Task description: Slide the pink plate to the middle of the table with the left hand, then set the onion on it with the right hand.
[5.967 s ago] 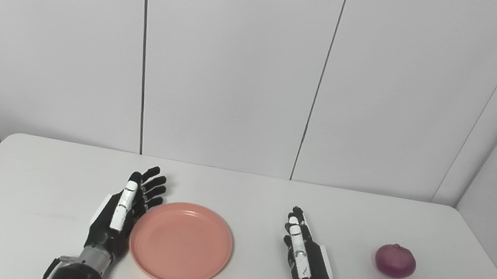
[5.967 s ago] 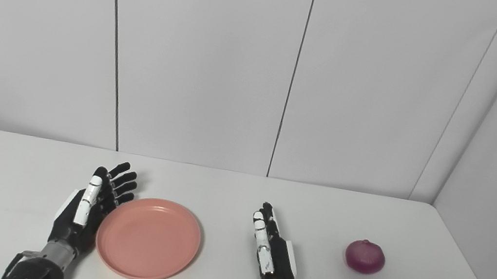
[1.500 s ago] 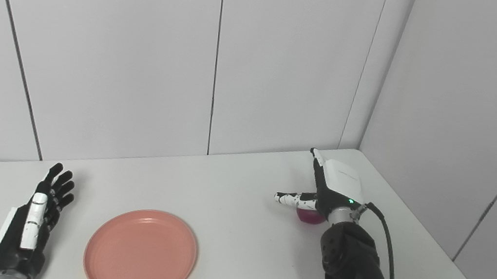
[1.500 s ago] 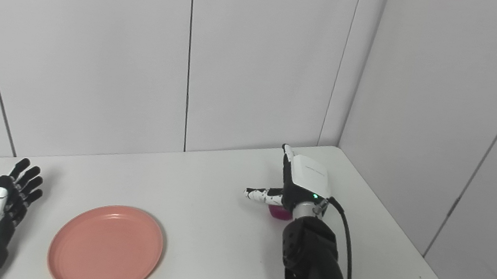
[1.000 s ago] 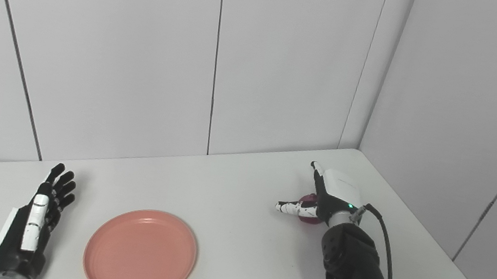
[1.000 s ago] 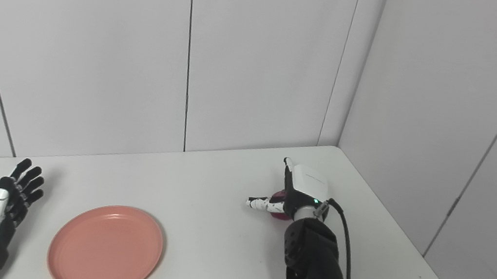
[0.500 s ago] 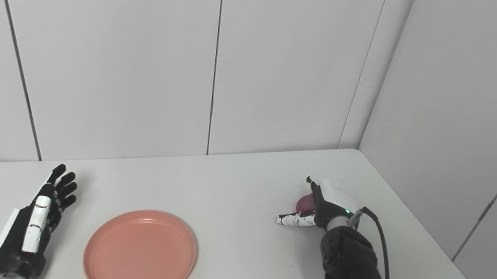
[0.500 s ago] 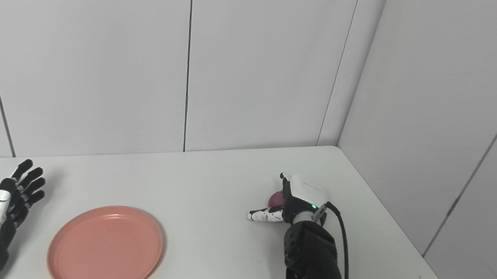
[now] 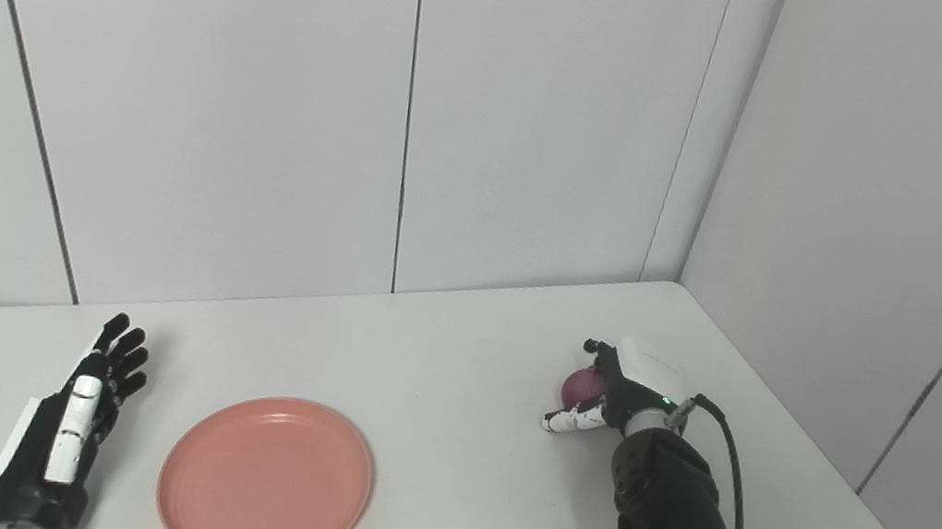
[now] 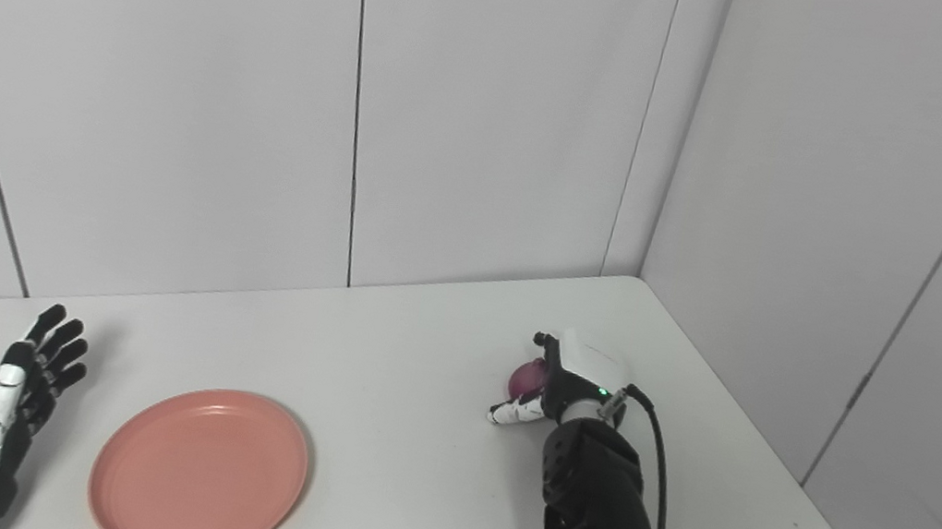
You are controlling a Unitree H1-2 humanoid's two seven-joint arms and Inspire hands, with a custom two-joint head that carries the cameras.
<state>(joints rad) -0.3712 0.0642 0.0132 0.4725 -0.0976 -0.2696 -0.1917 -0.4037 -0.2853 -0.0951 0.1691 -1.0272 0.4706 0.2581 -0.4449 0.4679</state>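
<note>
The pink plate (image 9: pixel 266 481) lies empty on the white table (image 9: pixel 450 467), front left. My left hand (image 9: pixel 64 428) is open, thumb side up, just left of the plate, with a gap between them. The purple onion (image 9: pixel 576 385) sits on the table at the right. My right hand (image 9: pixel 616 384) is curled over it from the right: the fingers hook over its far side and the thumb (image 9: pixel 567 421) closes in along its near side. Part of the onion is hidden by the palm. It also shows in the right eye view (image 10: pixel 525 375).
White wall panels stand close behind the table, and a side wall (image 9: pixel 860 220) runs along its right edge near the right hand. My black right forearm (image 9: pixel 674 528) lies over the table's front right part.
Over the last second and a half the right hand came down onto the onion and its fingers and thumb curled in around it. The plate and left hand stayed put. Earlier the camera swung right.
</note>
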